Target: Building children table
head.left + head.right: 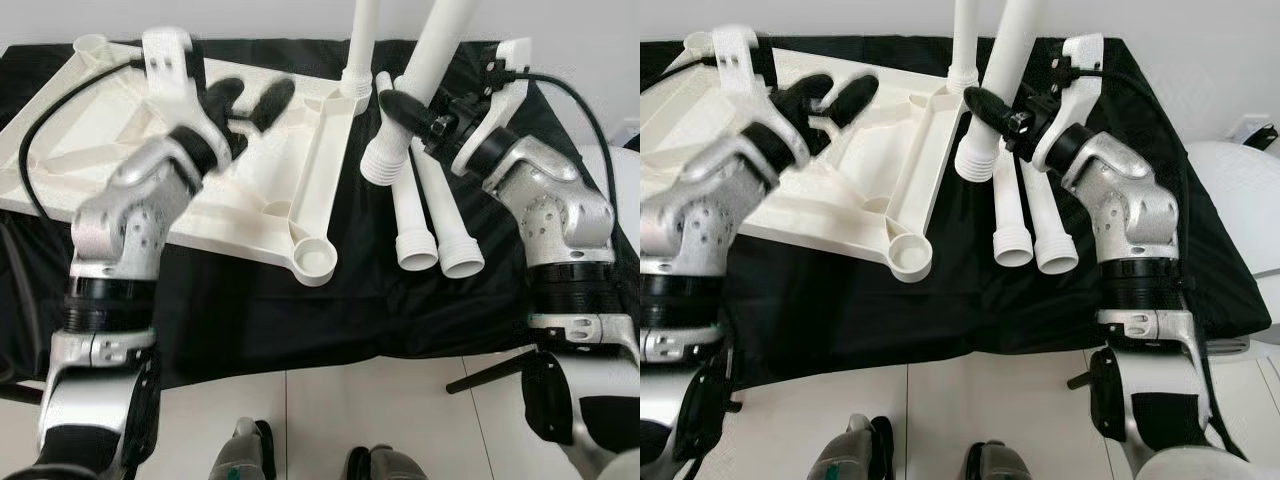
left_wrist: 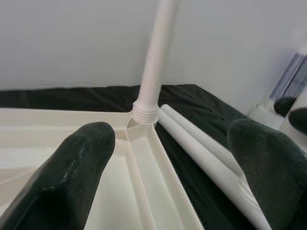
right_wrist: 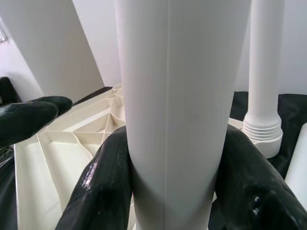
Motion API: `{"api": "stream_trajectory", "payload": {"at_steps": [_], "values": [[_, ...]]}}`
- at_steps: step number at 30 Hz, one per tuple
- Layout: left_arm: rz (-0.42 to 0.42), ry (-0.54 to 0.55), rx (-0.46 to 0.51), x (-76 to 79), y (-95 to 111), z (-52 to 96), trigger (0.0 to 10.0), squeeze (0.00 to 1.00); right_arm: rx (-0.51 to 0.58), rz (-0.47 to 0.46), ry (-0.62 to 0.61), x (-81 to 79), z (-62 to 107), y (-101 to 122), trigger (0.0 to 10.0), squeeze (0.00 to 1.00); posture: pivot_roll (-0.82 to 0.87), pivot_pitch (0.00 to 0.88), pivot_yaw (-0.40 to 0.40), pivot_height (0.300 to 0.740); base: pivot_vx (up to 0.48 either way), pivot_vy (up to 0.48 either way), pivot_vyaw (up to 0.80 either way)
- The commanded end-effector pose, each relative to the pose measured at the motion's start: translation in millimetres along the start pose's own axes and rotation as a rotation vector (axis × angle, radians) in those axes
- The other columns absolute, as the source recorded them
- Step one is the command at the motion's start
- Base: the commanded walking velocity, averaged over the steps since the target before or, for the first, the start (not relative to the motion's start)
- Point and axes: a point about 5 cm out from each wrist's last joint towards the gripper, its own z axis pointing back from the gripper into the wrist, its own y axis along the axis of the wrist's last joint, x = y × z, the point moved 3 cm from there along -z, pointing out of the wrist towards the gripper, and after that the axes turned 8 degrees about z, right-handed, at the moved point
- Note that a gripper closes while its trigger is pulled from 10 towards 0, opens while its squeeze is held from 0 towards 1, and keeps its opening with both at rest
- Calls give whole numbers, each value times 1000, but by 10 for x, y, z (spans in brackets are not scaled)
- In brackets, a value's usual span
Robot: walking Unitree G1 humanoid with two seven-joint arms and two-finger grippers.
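Observation:
The white table top (image 1: 120,170) lies upside down on a black cloth (image 1: 300,320). One white leg (image 1: 362,40) stands upright, screwed into its far right corner socket. My right gripper (image 1: 408,112) is shut on a second leg (image 1: 432,55), which is tilted with its threaded end (image 1: 385,160) hanging just right of the top's edge. In the right wrist view both fingers (image 3: 103,187) press that leg (image 3: 177,96). Two more legs (image 1: 428,220) lie side by side on the cloth. My left gripper (image 1: 250,100) hovers open over the table top's ribbed underside, with nothing between its fingers (image 2: 67,182).
An empty round socket (image 1: 315,262) sits at the top's near right corner. The cloth ends at a white tiled floor (image 1: 400,410), where my feet (image 1: 245,450) stand. A white round object (image 1: 1240,200) is off the cloth's right side.

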Motion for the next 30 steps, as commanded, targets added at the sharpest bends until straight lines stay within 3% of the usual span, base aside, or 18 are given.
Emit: {"api": "stream_trajectory", "payload": {"at_steps": [1, 2, 4, 6, 8, 9, 13, 20, 24, 30], "values": [[-36, -139, -31, 165, -67, 22, 10000, 0, 49, 10, -10, -5, 27, 87, 10000, 0, 24, 205, -29, 740, 0, 0, 0], [-74, -154, -61, 206, -149, 53, 10000, 0, 75, -19, -14, -26, 44, 96, 10000, 0, 26, 207, -28, 740, 0, 0, 0], [-74, -154, -61, 206, -149, 53, 10000, 0, 75, -19, -14, -26, 44, 96, 10000, 0, 26, 207, -28, 740, 0, 0, 0], [-169, -192, -166, 249, -407, 163, 10000, 0, 166, -90, -27, -67, 86, 175, 10000, 0, 26, 210, -28, 740, 0, 0, 0], [-169, -192, -166, 249, -407, 163, 10000, 0, 166, -90, -27, -67, 86, 175, 10000, 0, 26, 210, -28, 740, 0, 0, 0], [-201, -205, -207, 252, -503, 214, 10000, 0, 197, -114, -33, -80, 103, 204, 10000, 0, 27, 209, -29, 740, 0, 0, 0], [-303, -173, -329, 142, -777, 386, 10000, 0, 249, -126, -56, -125, 167, 262, 10000, 0, 25, 210, -31, 740, 0, 0, 0], [-294, -175, -363, 132, -853, 483, 10000, 0, 265, -130, -77, -105, 203, 296, 10000, 0, 21, 211, -32, 740, 0, 0, 0], [-365, -217, -455, 129, -1013, 675, 10000, 0, 255, -116, -85, -87, 246, 304, 10000, 0, 17, 211, -35, 740, 0, 0, 0], [-412, -243, -517, 92, -1089, 786, 10000, 0, 254, -115, -88, -73, 270, 327, 10000, 0, 13, 210, -36, 740, 0, 0, 0]]}}
